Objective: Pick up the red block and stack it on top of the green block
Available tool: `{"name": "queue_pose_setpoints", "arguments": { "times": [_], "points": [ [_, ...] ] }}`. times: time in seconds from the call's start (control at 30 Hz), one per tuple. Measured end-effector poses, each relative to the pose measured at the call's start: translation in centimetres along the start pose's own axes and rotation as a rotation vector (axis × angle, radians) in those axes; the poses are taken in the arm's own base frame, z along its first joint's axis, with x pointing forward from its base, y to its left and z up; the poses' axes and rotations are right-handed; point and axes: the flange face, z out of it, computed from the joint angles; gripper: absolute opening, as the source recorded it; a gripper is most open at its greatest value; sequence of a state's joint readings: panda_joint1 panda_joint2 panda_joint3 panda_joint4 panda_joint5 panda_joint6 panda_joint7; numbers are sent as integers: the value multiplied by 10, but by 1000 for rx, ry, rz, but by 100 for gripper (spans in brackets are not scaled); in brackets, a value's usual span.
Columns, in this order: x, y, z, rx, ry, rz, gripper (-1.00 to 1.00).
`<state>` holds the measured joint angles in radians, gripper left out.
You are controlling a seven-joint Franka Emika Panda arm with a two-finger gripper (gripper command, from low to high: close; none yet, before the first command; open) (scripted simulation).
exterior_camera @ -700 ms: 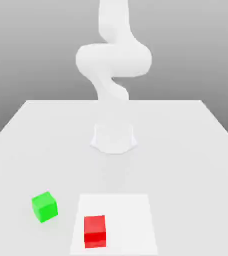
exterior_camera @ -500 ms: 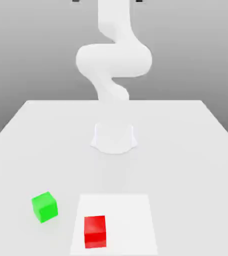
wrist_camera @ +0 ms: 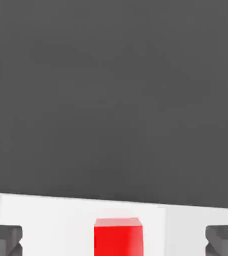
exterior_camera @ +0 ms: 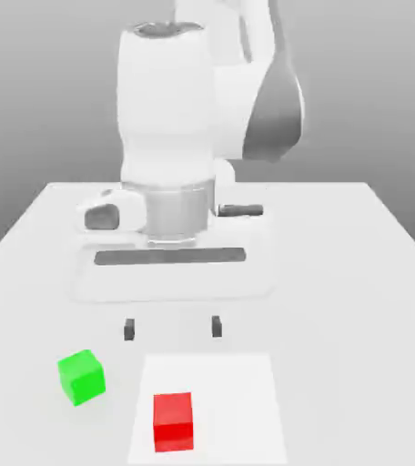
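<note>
The red block [exterior_camera: 173, 421] rests on a white square patch [exterior_camera: 238, 400] near the table's front edge. To its left in the exterior view, off the patch, sits the green block [exterior_camera: 82, 376]. My gripper [exterior_camera: 172, 328] hangs open above the table just behind the red block, its two dark fingertips [exterior_camera: 129, 329] spread wide apart with nothing between them. In the hand view the red block [wrist_camera: 117, 236] lies midway between the two fingertips [wrist_camera: 4, 239], further out from the hand.
The white table [exterior_camera: 339, 255] stretches wide around the blocks. The bulky white arm [exterior_camera: 170, 136] and hand tower over the table's middle, just behind the blocks. A grey backdrop lies beyond the far edge.
The arm has swung from an upright coil at the back to a forward reach, bringing the hand and open fingers down over the table behind the red block. Both blocks stayed put.
</note>
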<state>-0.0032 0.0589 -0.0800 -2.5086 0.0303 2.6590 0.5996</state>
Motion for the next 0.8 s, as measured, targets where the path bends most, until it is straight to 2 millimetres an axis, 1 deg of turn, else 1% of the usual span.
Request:
{"name": "queue_pose_setpoints", "arguments": {
  "times": [0.1,0.23,0.27,0.43,0.47,0.5,0.57,0.63,0.67,0.7,0.73,0.77,0.8],
  "points": [
    [-11,14,52,-50,-57,-12,0],
    [-16,19,103,-61,-68,-14,0],
    [-18,20,114,-61,-69,-14,-100],
    [-18,20,114,-61,-69,-14,-100],
    [-18,21,120,-61,-69,-14,-100],
    [-18,21,116,-61,-69,-14,-100],
    [-16,19,99,-61,-69,-15,-100],
    [-15,18,76,-61,-70,-15,-100],
    [-13,20,64,-62,-69,-14,-100],
    [-8,35,55,-65,-66,-13,-100],
    [-2,54,47,-68,-64,-12,-100],
    [5,78,39,-71,-63,-4,-100],
    [13,110,32,-73,-62,23,-100]
  ]
}}
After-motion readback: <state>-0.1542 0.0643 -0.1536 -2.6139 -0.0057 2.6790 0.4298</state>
